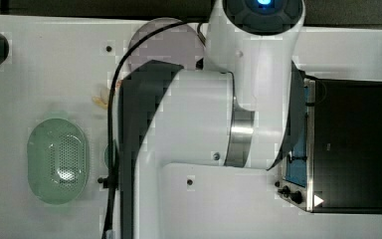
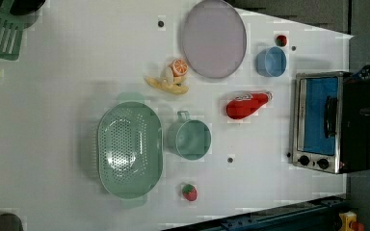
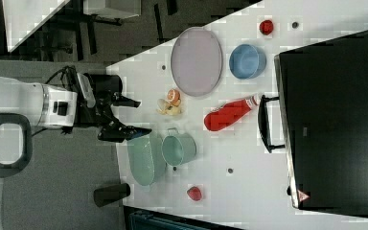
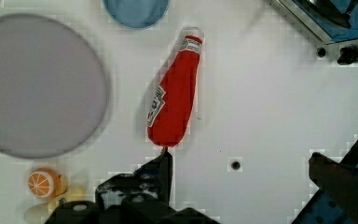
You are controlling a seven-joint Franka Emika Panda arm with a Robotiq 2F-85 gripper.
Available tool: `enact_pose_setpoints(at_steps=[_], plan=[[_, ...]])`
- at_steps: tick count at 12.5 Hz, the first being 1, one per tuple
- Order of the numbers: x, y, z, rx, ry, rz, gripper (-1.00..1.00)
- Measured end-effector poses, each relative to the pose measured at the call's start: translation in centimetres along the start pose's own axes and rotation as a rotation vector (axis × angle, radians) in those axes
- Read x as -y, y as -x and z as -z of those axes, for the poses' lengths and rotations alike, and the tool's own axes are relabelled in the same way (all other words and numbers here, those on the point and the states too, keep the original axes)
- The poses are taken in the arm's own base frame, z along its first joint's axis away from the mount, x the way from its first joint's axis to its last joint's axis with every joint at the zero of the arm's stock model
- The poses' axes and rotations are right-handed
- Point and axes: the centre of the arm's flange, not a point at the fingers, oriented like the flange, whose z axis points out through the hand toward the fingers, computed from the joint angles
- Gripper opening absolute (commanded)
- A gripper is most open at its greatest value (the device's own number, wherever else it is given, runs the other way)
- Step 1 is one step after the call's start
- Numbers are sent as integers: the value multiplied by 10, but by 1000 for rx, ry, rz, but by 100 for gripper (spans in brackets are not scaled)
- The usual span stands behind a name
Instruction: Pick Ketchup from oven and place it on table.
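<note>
tool (image 3: 134, 117) wide open, seemingly holding nothing

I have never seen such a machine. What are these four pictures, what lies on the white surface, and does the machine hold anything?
The machine is a white robot arm with a black two-fingered gripper, which stands open and holds nothing. Three cameras look at the scene from off the arm; the fourth sits on the wrist. On the white dotted table lie a red ketchup squeeze bottle with a white cap, a grey round plate, a blue bowl, a green perforated colander, a green cup, toy fruit, and a silver and black toaster oven with a blue glass door. The bottle lies on its side outside the oven.
</note>
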Motion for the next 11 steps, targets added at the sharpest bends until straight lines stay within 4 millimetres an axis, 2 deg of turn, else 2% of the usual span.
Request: enact_pose_setpoints(at_steps=[1, 2, 3, 4, 6, 7, 11], plan=[[6, 4, 7, -15, -20, 12, 100], [13, 20, 21, -16, -79, 35, 100], [8, 24, 33, -61, -78, 45, 100], [6, 24, 38, -65, -85, 43, 100], [7, 26, 34, -36, -68, 43, 100], [9, 25, 25, -9, -66, 40, 100], [-4, 5, 18, -7, -41, 0, 100]])
